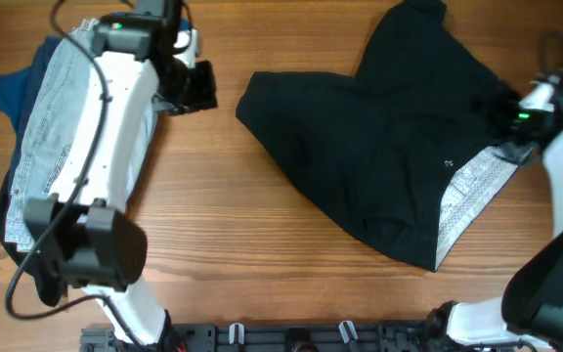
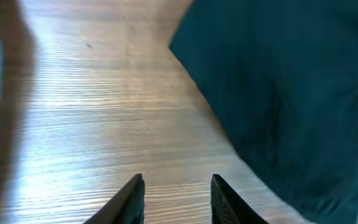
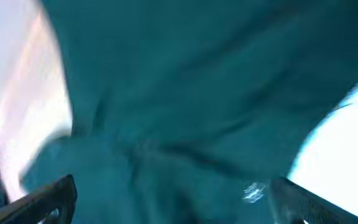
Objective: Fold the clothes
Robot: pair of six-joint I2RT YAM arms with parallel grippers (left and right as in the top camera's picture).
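Large black shorts (image 1: 379, 147) lie spread on the table right of centre, with the pale patterned waistband lining (image 1: 467, 200) turned out at the lower right. My left gripper (image 1: 195, 88) is open and empty over bare wood just left of the shorts' left edge (image 2: 291, 93). My right gripper (image 1: 501, 108) is open over the shorts' right side, the dark cloth (image 3: 185, 112) filling its blurred view between the fingers (image 3: 173, 199). Light-blue denim shorts (image 1: 42, 117) and a blue top (image 1: 13, 88) lie at the far left under my left arm.
Bare wooden table (image 1: 213, 225) lies between the two clothing areas and along the front. A black rail with clamps (image 1: 291, 337) runs along the front edge.
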